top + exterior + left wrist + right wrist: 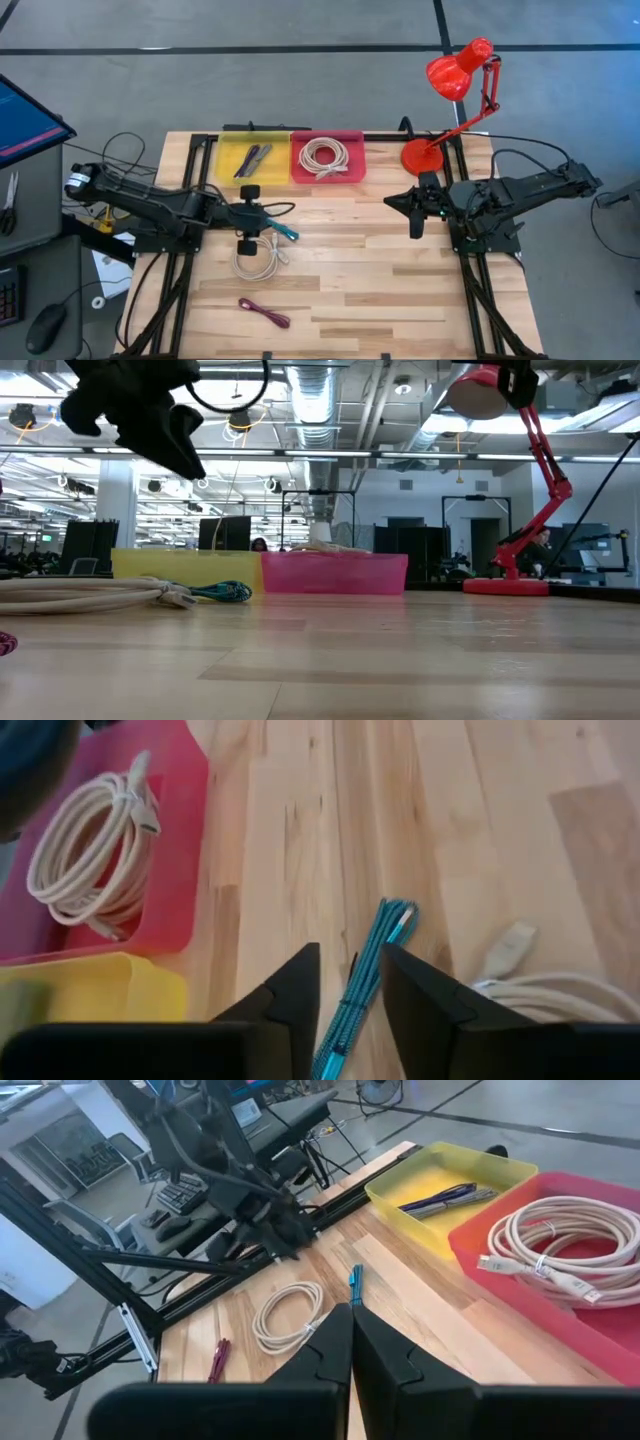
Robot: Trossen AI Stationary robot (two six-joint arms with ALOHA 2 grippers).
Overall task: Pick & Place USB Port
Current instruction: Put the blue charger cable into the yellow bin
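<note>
My left gripper (350,982) hangs with fingers spread over the teal cable (362,988), which lies on the table (480,840) between them, not pinched.

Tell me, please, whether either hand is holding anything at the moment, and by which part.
Nothing is held. The left hand hangs open above the teal cable, which lies on the table; the right hand is shut on nothing.

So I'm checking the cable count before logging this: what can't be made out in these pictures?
- Yellow bin contents: low view, the bin wall hides them.
- Teal cable: left wrist view, its near end runs off the edge between the left gripper fingers.
- Maroon cable: low view, cut off by the edge.
</note>
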